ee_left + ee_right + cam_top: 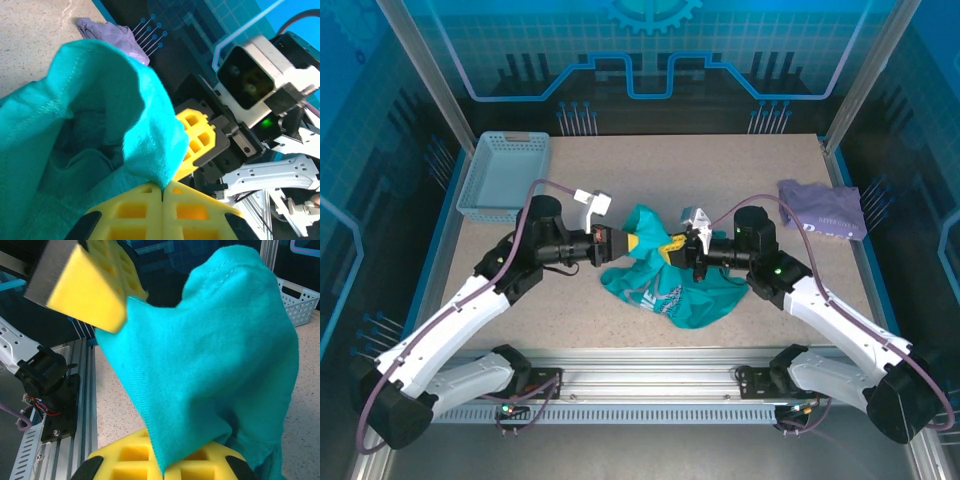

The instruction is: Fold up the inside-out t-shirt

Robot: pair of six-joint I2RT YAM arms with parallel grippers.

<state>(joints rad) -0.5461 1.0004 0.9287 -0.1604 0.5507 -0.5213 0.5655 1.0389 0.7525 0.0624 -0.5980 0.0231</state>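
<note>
The teal inside-out t-shirt [665, 285] lies bunched in the middle of the table, its top part lifted between the two grippers. My left gripper [638, 243] comes in from the left with its yellow fingers shut on a fold of the shirt [145, 145]. From the right, my right gripper [675, 247] is shut on the same raised cloth [210, 380]. The two grippers almost meet over the shirt. In the left wrist view the right gripper's yellow finger [197, 140] stands just behind the cloth. The left gripper's yellow finger [95, 285] shows at the top left of the right wrist view.
A lavender-purple garment [823, 208] lies at the table's back right. A pale blue basket [505, 175] stands at the back left. The aluminium rail [650, 385] with the arm bases runs along the near edge.
</note>
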